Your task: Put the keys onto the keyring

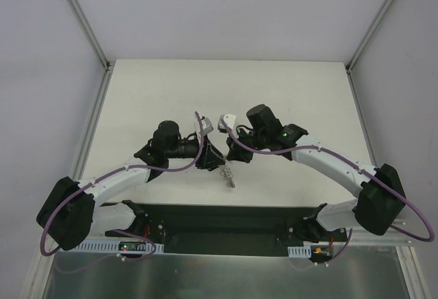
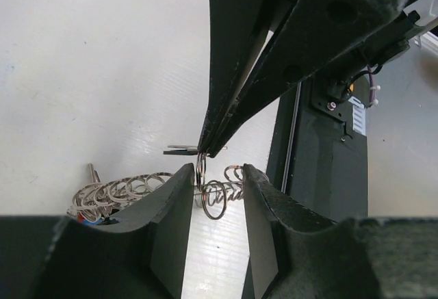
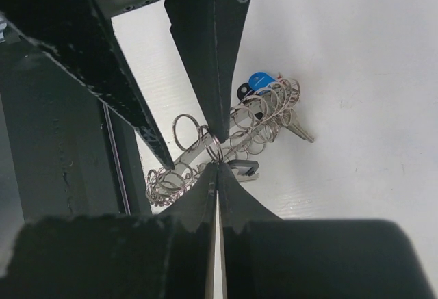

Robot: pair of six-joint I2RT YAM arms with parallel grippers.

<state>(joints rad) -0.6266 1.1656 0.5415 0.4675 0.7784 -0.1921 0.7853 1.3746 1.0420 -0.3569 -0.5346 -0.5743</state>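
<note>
Right wrist: right gripper (image 3: 217, 167) pinches keyring (image 3: 254, 125) loop; left gripper (image 2: 217, 174) jaws parted.

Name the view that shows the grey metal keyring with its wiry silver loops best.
The right wrist view: the grey metal keyring shows nearly whole, its silver loops and blue tag sharp. The left wrist view catches only some loops, partly hidden; the top external view shows just a tiny glint.
</note>
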